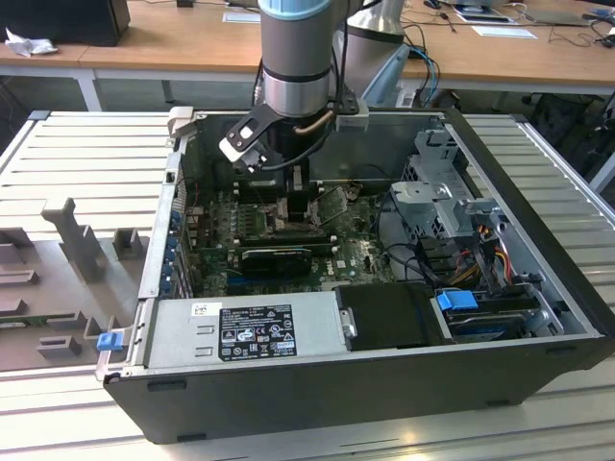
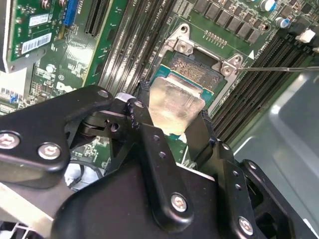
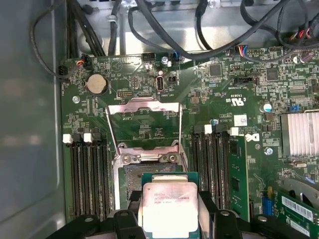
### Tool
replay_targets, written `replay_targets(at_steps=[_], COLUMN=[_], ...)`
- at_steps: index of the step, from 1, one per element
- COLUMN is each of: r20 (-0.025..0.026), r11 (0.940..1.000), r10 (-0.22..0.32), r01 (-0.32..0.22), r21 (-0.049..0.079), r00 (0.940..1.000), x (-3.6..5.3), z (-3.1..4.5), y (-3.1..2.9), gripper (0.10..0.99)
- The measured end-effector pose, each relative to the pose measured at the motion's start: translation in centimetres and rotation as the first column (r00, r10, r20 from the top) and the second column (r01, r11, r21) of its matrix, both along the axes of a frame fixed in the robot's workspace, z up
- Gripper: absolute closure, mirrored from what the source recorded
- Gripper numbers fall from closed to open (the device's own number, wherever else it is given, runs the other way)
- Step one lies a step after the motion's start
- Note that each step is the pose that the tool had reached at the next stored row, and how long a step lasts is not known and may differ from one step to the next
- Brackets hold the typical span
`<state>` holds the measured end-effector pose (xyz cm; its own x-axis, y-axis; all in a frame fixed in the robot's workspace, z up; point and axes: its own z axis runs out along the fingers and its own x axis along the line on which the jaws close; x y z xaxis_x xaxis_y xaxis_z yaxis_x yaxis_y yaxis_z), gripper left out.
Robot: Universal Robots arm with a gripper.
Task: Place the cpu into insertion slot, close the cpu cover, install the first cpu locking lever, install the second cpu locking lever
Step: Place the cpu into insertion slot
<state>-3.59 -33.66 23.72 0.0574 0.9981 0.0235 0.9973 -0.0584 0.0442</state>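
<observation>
My gripper is shut on the cpu, a flat square chip with a silver top and a green rim, one black finger on each of two opposite edges. The cpu hangs over the near part of the insertion slot, whose grey-gold contact field shows past it; I cannot tell whether they touch. The cpu cover, a thin silver frame, stands swung open beyond the slot. A thin metal locking lever sticks out sideways from the slot's corner. In the exterior view the gripper reaches down inside the computer case.
Long black memory slots flank the socket on both sides. A black graphics card, a power supply, a drive cage and cable bundles crowd the case. The case walls rise around the board.
</observation>
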Motion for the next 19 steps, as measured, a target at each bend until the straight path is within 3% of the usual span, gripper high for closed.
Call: replay_targets(at_steps=[3, 7, 19], r20=[-0.0001, 0.0, 0.0], r11=[1.0, 0.9984, 0.9986], r10=[0.001, 0.056, 0.053], r01=[-0.001, -0.056, -0.053], r21=[-0.001, -0.002, -0.002], r00=[1.0, 0.9984, 0.9986], x=[0.0, 0.01, -0.22], z=[-0.56, -1.21, -3.03], y=[0.15, 0.55, 1.54], gripper=[0.557, 0.557, 0.557])
